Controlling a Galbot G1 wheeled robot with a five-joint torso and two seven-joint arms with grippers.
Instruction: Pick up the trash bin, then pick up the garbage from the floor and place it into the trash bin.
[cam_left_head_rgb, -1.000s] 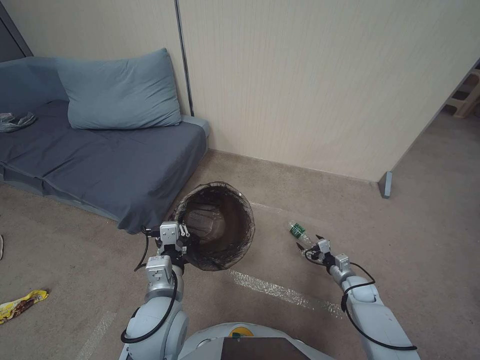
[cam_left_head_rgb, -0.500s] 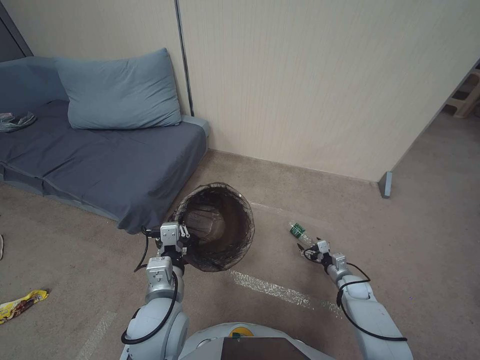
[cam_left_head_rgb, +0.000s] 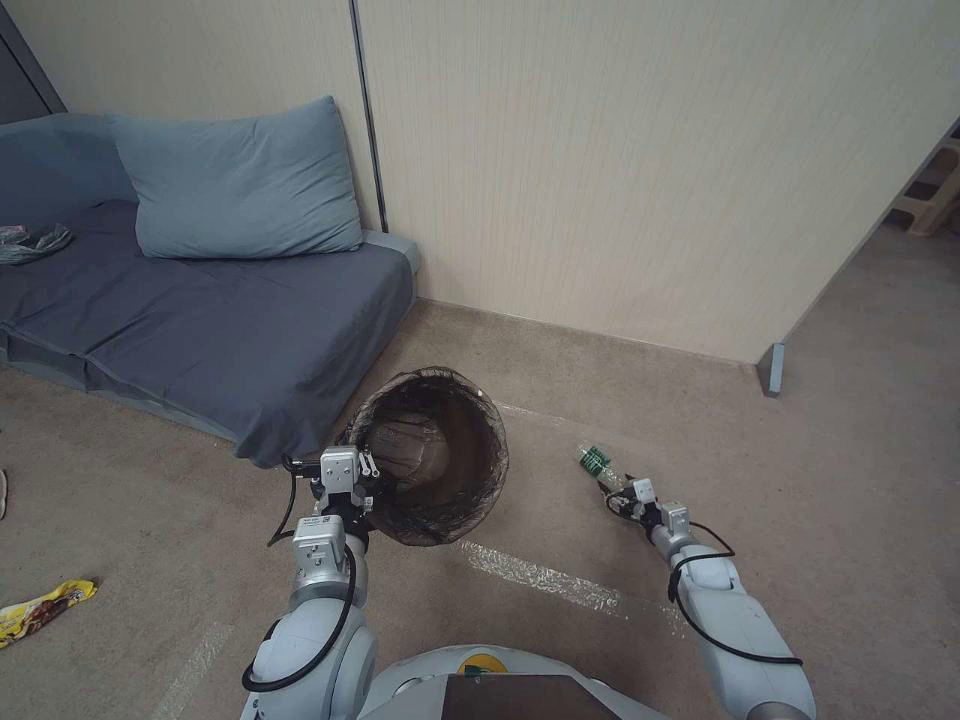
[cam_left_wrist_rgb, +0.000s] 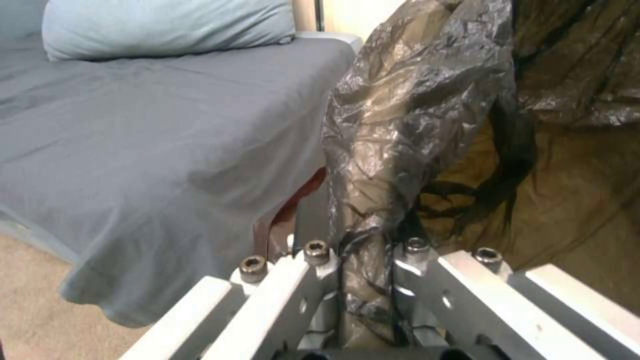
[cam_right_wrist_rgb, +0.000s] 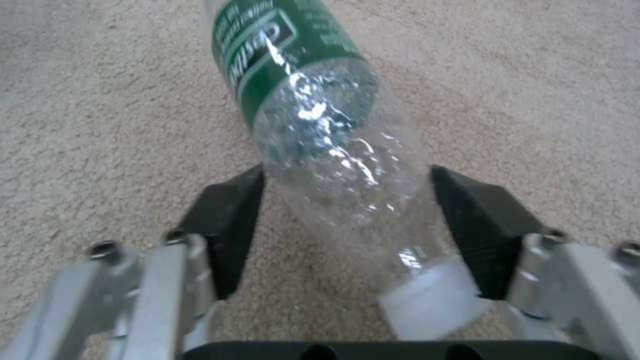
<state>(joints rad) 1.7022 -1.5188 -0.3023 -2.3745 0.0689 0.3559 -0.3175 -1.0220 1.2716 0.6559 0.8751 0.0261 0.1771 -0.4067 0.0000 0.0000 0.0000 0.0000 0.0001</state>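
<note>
Down goes the right arm since a second ago, its gripper now at the bottle where before it hung a little above it; bin and left arm have not shifted. Sweeping from the left: one yellow snack wrapper (cam_left_head_rgb: 45, 608) lies on the carpet (cam_left_head_rgb: 150, 520) at the far left edge, well apart from everything else. One grey sofa (cam_left_head_rgb: 200, 320) with one blue pillow (cam_left_head_rgb: 240, 185) stands against the wall. Next, the left gripper (cam_left_head_rgb: 352, 478), clamped tight on the near rim of the one trash bin (cam_left_head_rgb: 435, 455); the left wrist view shows its fingers (cam_left_wrist_rgb: 313, 270) pinching the dark bag (cam_left_wrist_rgb: 413, 110) folded over that rim. The bin is tilted, mouth facing the robot, just beside the sofa's corner. Further right, one clear bottle (cam_left_head_rgb: 597, 462) with a green label lies flat on the carpet. The right gripper (cam_left_head_rgb: 612, 490) is spread wide around its neck end, black pads (cam_right_wrist_rgb: 227, 220) either side, white cap (cam_right_wrist_rgb: 430, 300) between them, not yet squeezing.
</note>
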